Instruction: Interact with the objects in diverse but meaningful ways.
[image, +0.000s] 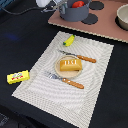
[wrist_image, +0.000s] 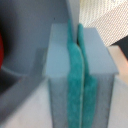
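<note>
Stripy cream placemat (image: 75, 95) on a black table (image: 20, 40), orange-yellow bread loaf (image: 70, 64), yellow banana (image: 69, 40) with green tip, red tomato (image: 78, 4) in a grey-blue pot (image: 74, 12), teal tool pads (wrist_image: 77, 75).

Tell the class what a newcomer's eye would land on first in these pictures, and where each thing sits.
First comes the orange-yellow bread loaf on a small plate in the middle of the striped placemat, with a knife and fork on either side. Next the red tomato inside the grey-blue pot on the toy stove, near the gripper. In the wrist view, its teal pads are pressed shut.
</note>
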